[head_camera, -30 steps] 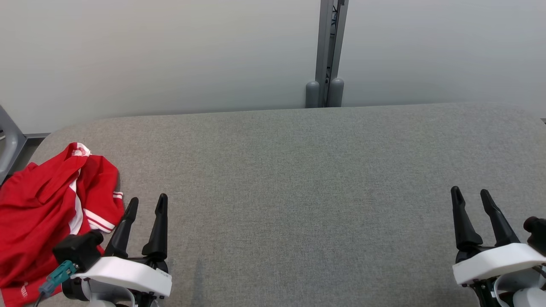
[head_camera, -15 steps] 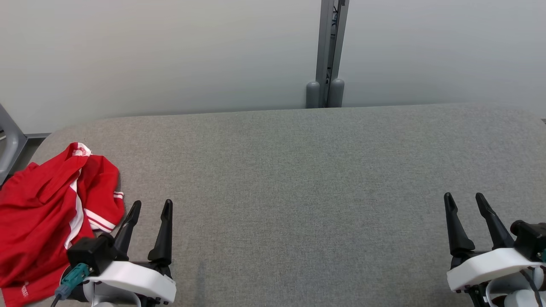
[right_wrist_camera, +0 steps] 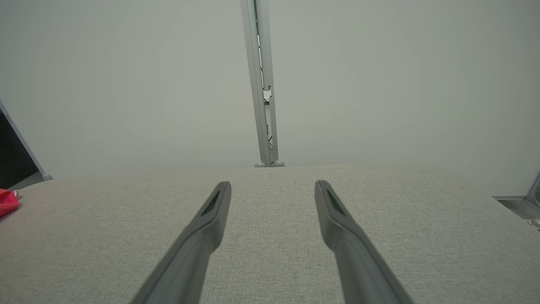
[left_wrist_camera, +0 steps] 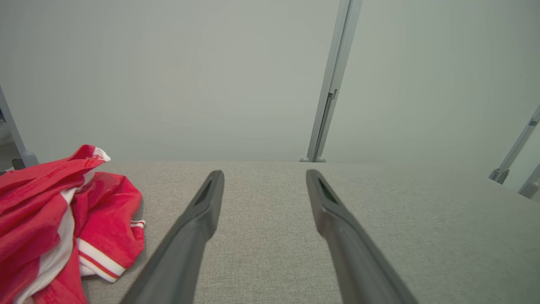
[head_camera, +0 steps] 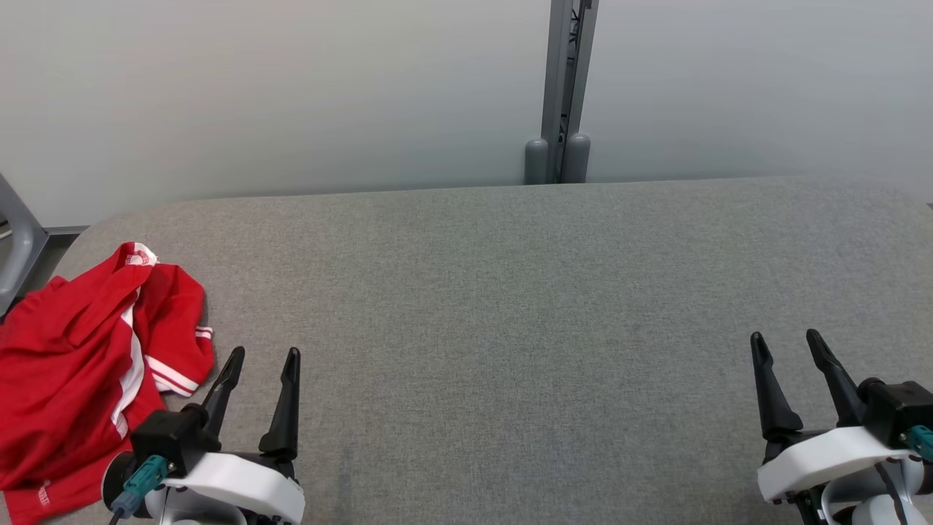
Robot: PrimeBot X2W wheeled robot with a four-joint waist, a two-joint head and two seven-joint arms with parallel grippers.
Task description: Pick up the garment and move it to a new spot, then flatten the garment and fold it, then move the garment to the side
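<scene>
The garment is a red shirt with white stripes, lying crumpled at the table's near left corner; part of it runs off the head view's left edge. In the left wrist view the garment lies left of the fingers. My left gripper stands open just right of the garment, with nothing between its fingers. Far off at the lower right, my right gripper also stands open and empty over bare cloth. A red tip of the garment shows at the left edge of the right wrist view.
The table is covered in grey fabric with rounded far corners. A pale wall rises behind it, with a grey metal post at the far edge. A grey frame part stands at the far left.
Both grippers have drawn back toward the near edge; the left one also shifted slightly right, the right one slightly left. The garment has not moved.
</scene>
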